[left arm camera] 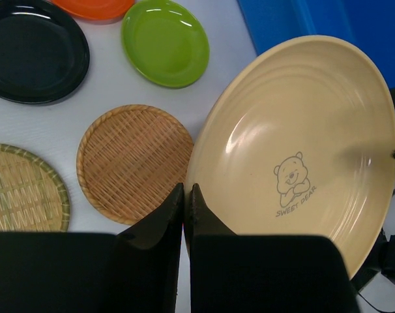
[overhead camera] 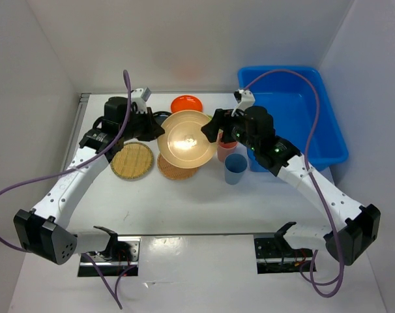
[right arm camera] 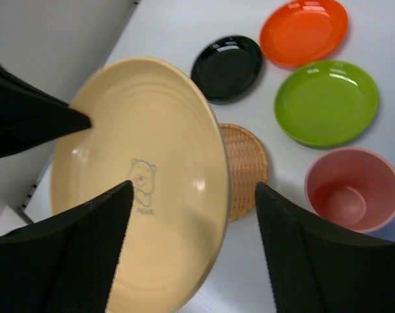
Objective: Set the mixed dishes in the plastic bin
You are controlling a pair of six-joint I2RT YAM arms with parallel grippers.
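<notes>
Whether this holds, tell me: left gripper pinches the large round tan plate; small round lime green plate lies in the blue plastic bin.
No: right wrist view shows the round lime green plate on the white table. The left gripper does pinch the tan plate.

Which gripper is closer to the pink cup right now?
Right. The right gripper hangs open astride the tan plate's near edge, right next to the pink cup. The left gripper pinches the plate's opposite rim, across the plate from the cup.

Plate (overhead camera: 186, 138) mid-table, above a woven tray (overhead camera: 178, 171). Second tray (overhead camera: 132, 161) to the left. Cup (overhead camera: 235, 168) just right, bin (overhead camera: 302, 111) behind it.
</notes>
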